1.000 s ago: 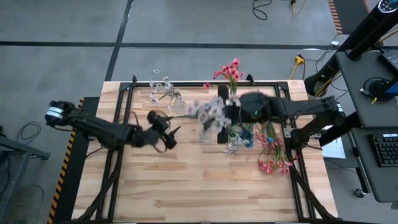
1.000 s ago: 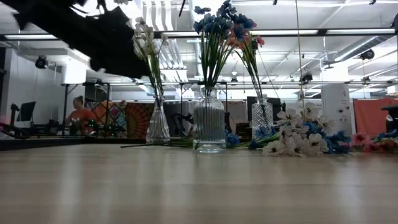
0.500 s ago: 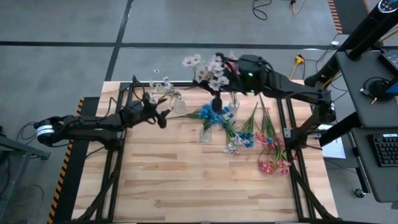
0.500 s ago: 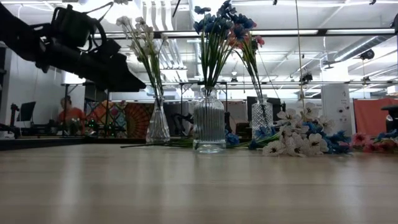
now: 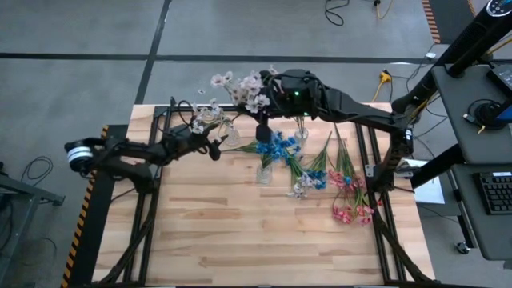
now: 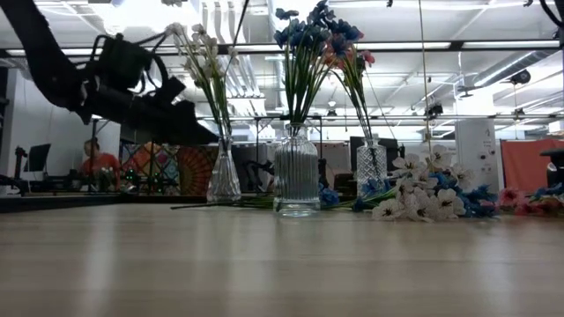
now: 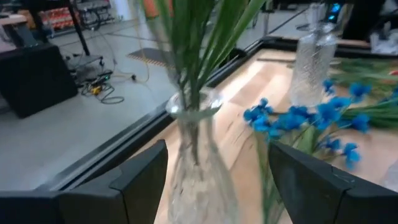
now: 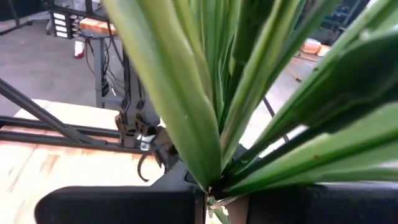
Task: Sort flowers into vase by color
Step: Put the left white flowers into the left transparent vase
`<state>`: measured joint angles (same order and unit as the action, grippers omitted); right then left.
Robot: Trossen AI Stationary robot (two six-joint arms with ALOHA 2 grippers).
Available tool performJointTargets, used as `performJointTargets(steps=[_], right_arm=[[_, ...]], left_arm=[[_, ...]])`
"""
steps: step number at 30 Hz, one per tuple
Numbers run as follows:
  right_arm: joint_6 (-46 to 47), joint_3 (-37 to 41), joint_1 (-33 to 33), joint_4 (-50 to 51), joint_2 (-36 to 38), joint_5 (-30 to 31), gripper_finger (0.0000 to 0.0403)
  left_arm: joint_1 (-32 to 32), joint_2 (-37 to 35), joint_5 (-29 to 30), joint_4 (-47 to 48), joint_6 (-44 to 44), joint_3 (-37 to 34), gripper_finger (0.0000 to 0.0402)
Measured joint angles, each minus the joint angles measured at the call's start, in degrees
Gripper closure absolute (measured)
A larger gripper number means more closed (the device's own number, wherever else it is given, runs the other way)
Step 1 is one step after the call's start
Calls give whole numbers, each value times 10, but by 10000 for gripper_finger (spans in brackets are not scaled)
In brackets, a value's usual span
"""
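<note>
- While the right gripper [image 5: 262,120] hangs high over the far edge of the light wooden table [image 5: 240,240], its fingers are clamped on a white-blossomed spray with long green leaves [image 5: 240,86]; in the right wrist view the leaves [image 8: 249,93] fan out from between the fingers.
- Left gripper [image 5: 214,144] sits just beside the narrow clear glass vase holding white flowers [image 5: 220,128], near the table's far left corner; fingers apart, with the vase [image 7: 198,168] standing between them in the left wrist view, contact not clear.
- Ribbed clear glass vase with blue flowers [image 6: 297,180] stands mid-table, upright; the blue blossoms [image 5: 276,148] show beneath the right arm from above.
- Cut-glass vase with pink flowers [image 6: 371,172] stands behind and to its right in the low view.
- Loose pile of white, blue and pink sprays [image 5: 336,188] lies flat on the table's right side, pink ones [image 5: 352,210] nearest the right edge.
- Person in an orange top [image 6: 99,163] in the room beyond, seated, well away from the table.
</note>
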<state>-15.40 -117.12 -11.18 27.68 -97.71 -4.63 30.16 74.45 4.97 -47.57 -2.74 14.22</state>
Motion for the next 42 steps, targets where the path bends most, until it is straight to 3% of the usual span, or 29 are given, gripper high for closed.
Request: performJointTargets(steps=[8,21,33,37,42], right_arm=[[12,-7,-26,25,-24,1,381],[8,-6,-59,29,-59,1,381],[-11,-7,-67,3,-90,-4,381],[-11,-6,-75,3,-101,-39,381],[-6,-6,-80,-2,-107,-49,381]], left_arm=[[22,107,-31,-134,11,0,141],[24,194,-31,-212,6,36,148],[28,212,-25,-214,5,40,252],[30,212,-24,-215,5,40,289],[30,212,-25,-217,7,41,312]])
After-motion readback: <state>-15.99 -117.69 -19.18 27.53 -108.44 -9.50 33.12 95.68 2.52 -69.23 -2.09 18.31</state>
